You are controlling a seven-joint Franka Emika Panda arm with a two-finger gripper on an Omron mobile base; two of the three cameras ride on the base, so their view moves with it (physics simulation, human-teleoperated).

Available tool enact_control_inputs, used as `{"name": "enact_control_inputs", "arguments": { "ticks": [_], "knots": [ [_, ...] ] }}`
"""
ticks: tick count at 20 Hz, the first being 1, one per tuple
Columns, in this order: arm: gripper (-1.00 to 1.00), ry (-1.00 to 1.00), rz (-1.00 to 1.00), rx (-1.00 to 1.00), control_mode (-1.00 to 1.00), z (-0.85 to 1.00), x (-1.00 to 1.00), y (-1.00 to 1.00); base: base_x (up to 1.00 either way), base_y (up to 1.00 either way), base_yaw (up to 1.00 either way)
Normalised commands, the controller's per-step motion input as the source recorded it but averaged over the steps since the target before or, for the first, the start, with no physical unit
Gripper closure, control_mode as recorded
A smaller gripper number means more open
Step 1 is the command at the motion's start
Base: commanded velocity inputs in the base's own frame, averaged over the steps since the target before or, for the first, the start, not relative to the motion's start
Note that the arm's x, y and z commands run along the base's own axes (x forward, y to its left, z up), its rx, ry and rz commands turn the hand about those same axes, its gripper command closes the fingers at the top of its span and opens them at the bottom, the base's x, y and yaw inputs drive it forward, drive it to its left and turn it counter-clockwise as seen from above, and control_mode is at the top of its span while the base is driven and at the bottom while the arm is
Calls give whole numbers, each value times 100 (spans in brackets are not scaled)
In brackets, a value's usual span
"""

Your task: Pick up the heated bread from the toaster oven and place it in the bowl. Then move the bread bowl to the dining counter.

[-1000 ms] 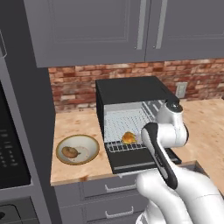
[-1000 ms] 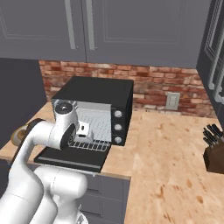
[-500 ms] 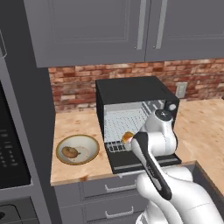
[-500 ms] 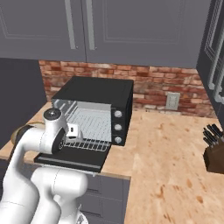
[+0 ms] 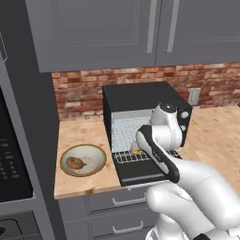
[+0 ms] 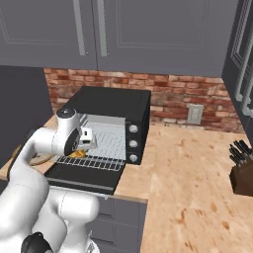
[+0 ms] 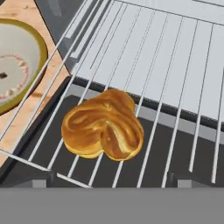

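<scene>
Taking the toaster oven [image 5: 145, 126] as landmark, the bowl [image 5: 96, 153] is seen on the counter just beside its left wall, apart from it, with a darker brown lump [image 5: 75, 163] lying inside; bare wood-toned counter [image 5: 77, 133] is left behind the bowl. The oven's glass door [image 6: 84, 175] is dropped flat past the counter's front edge. The heated bread [image 7: 103, 124] rests on the pulled-out wire rack [image 7: 175, 65], near the rack's front left corner, with open bars to its right. The gripper [image 6: 85, 141] is held over the rack just above the bread; whether its fingers are spread cannot be told. Right of the oven, a broad stretch of counter is seen, ending at a knife block [image 6: 242, 173]
</scene>
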Motion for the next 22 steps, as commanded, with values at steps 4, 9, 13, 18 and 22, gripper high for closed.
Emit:
{"name": "enact_control_inputs", "arguments": {
  "ticks": [4, 9, 13, 18, 22],
  "knots": [
    [-100, 5, 1, -13, -100, -14, 3, -14, 0, 0, 0],
    [-100, 5, 16, -7, -100, -50, -2, -33, 0, 0, 0],
    [-100, 0, 12, 0, -100, -27, 0, -1, 0, 0, 0],
    [-100, -3, 5, 0, -100, -20, 3, 6, 0, 0, 0],
    [-100, 0, 4, 0, -100, -7, 20, 17, 0, 0, 0]
  ]
}}
